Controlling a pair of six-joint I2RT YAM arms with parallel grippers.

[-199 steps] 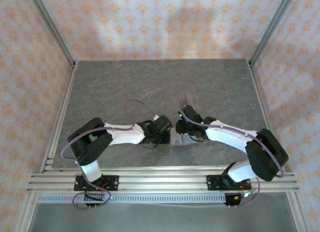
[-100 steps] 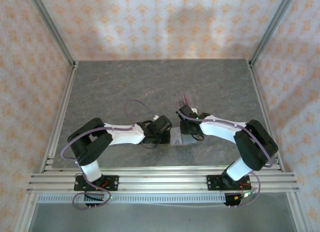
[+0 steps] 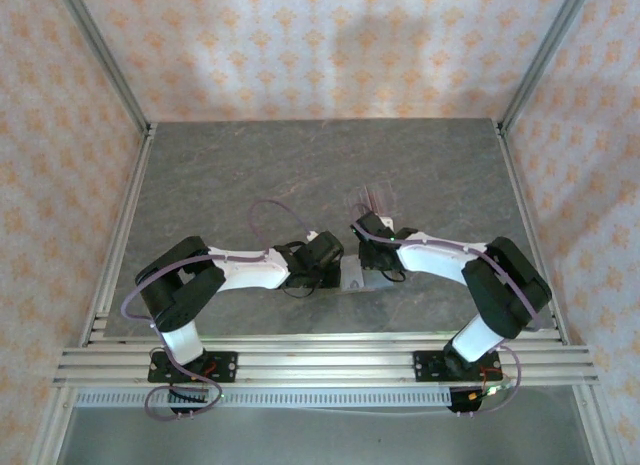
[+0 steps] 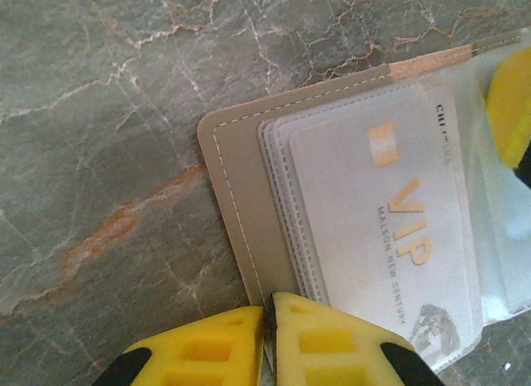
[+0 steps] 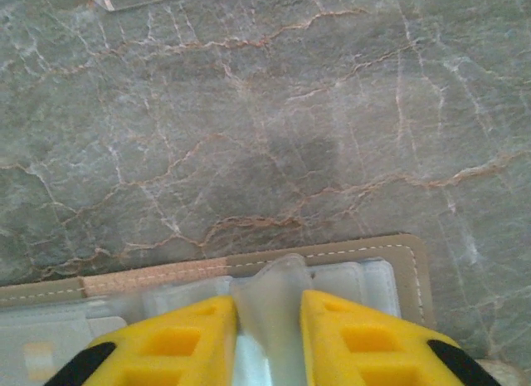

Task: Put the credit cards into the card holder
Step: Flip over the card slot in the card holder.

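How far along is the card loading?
Done: card holder lies open on the table, one VIP card looks sleeved. In hand: left hand pinches the holder's edge; right hand pinches a clear sleeve, probably opening it. Left: the remaining cards; how many, I cannot tell.

Veined stone, stitched leather, frosted plastic.
The table point(image 4: 124, 112) looks like matt grey marble; the card holder point(image 4: 241, 212) is tan, leather-like and stitched, with cloudy plastic sleeves point(image 4: 489, 253) over a gold-lettered card point(image 4: 390, 212); left gripper point(image 4: 268, 336) at 6 o'clock, smooth yellow plastic.
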